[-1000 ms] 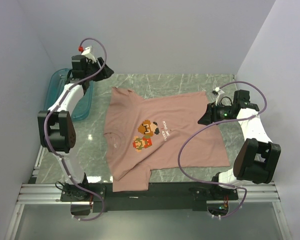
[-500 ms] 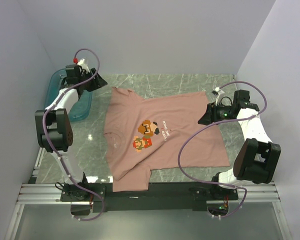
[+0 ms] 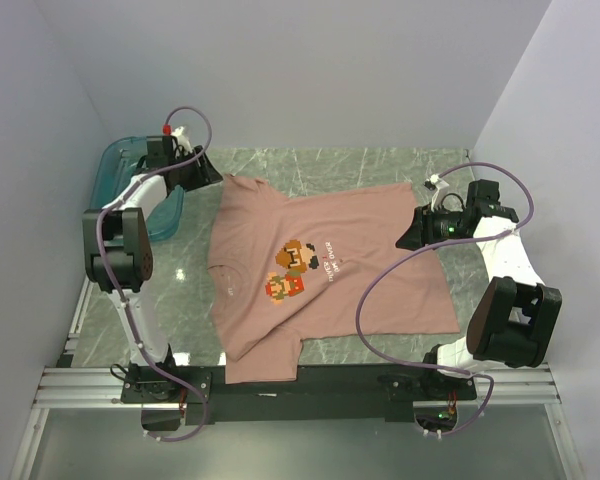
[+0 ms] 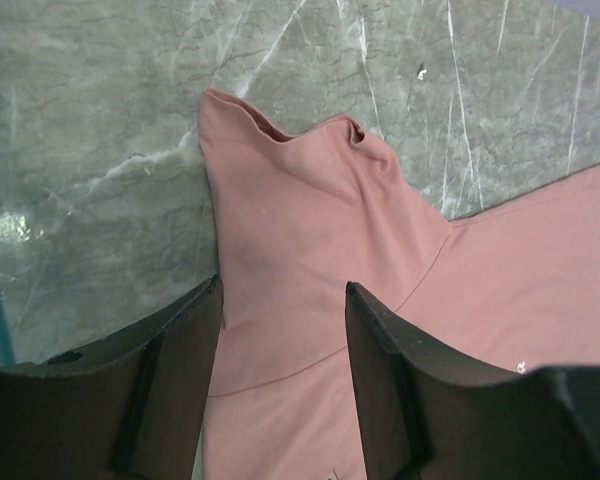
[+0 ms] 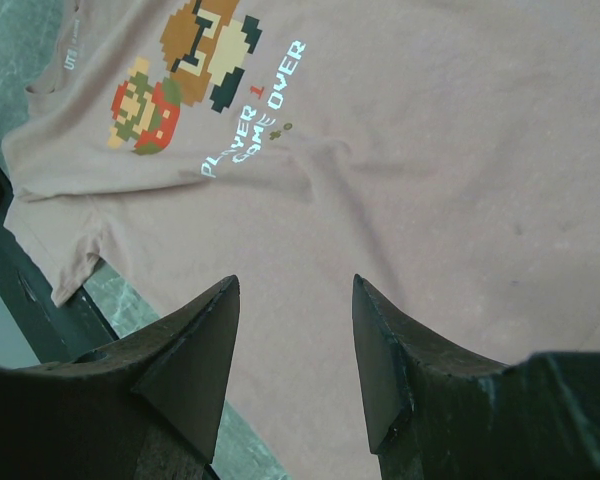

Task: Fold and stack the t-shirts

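1 pink t-shirt is seen spread flat across the middle of the table, collar toward the left edge; no fold is made yet, nothing stacked. "PLAYER 1 GAME OVER" is read on the chest. The left gripper is held apart over the far sleeve, the right gripper apart above the body, nothing clamped

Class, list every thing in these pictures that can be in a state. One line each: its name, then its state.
t-shirt: unfolded, spread flat on the table, print side up.
left gripper: open, over the far sleeve, holding nothing.
right gripper: open, over the shirt's body, holding nothing.
teal tray: upright at the table's far left corner, partly hidden by the left arm; contents cannot be told.
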Action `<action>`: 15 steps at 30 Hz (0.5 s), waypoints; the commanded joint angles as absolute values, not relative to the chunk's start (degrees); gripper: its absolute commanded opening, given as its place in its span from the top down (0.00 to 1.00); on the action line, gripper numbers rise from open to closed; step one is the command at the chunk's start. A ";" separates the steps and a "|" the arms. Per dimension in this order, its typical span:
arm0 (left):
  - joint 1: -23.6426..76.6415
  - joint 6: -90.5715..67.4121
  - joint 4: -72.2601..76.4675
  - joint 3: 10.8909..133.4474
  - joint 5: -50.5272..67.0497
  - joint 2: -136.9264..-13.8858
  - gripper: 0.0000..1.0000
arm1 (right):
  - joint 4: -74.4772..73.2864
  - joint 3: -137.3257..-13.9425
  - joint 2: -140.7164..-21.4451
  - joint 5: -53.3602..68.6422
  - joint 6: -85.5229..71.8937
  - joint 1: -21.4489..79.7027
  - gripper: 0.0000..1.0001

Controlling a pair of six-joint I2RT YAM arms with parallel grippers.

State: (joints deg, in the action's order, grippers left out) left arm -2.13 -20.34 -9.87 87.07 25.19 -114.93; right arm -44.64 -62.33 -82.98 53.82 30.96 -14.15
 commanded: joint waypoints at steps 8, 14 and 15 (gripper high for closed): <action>-0.62 -17.93 -11.78 91.32 24.00 -117.16 0.43 | -44.74 -63.72 -82.97 54.67 31.82 -14.68 0.44; -0.35 -17.14 -12.48 92.02 23.12 -117.60 0.43 | -45.00 -63.81 -83.32 54.76 32.08 -14.59 0.44; -0.26 -17.05 -12.57 92.02 23.12 -117.60 0.43 | -45.00 -63.81 -83.41 54.67 32.17 -14.59 0.44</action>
